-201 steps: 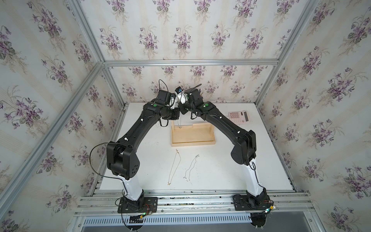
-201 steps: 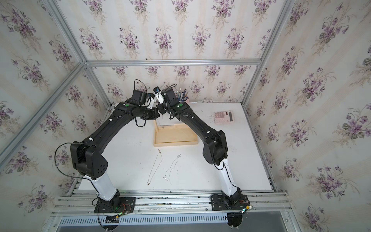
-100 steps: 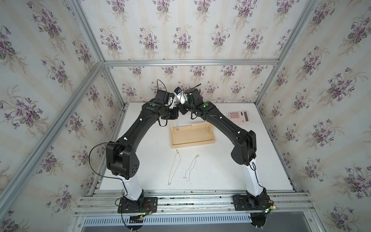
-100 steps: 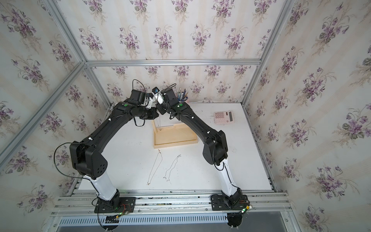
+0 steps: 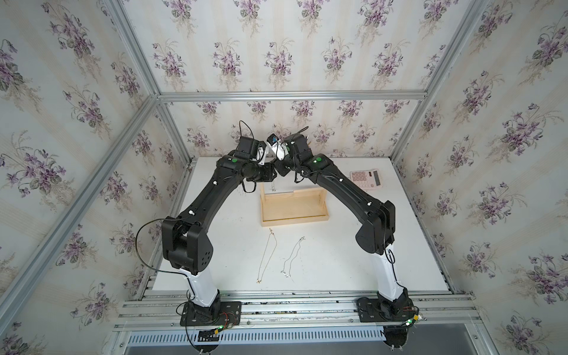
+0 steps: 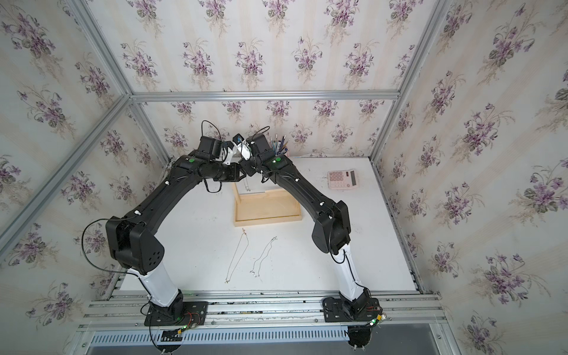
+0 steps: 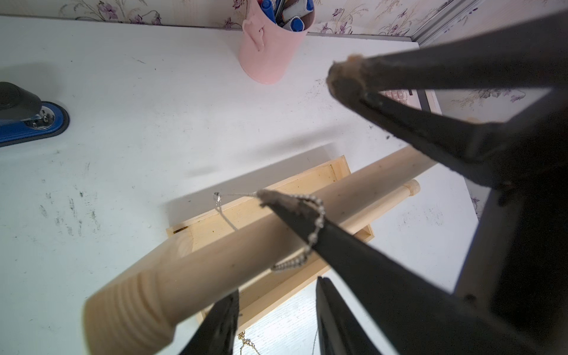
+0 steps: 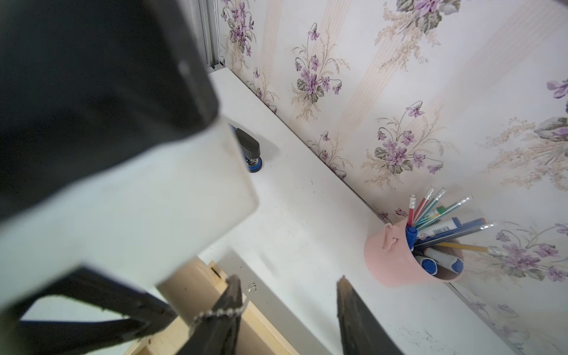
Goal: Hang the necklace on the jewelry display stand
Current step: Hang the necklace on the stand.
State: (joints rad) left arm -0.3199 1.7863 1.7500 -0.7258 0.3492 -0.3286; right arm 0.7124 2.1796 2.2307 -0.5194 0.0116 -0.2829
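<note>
The jewelry display stand has a pale wooden tray base (image 5: 293,218) (image 6: 267,216), and its round top bar (image 7: 196,270) runs across the left wrist view. The necklace (image 7: 319,215), a silver chain, lies over the bar. It is also draped over one finger of my right gripper (image 8: 288,278), whose jaws stand wide open and pinch nothing. My left gripper (image 7: 276,285) is open too, right beside the bar, with nothing between its fingers. In both top views the two wrists meet above the stand and hide the bar. A short length of chain (image 5: 273,187) hangs below them.
A gold necklace (image 5: 266,255) and a silver one (image 5: 292,256) lie on the white table in front of the tray. A pink pen cup (image 8: 405,255) stands by the back wall, a blue stapler (image 7: 27,120) at the back left, and a calculator (image 5: 365,178) at the right.
Both grippers have gone from shut to open, so the chain is no longer pinched. The arms have hardly moved above the stand.
</note>
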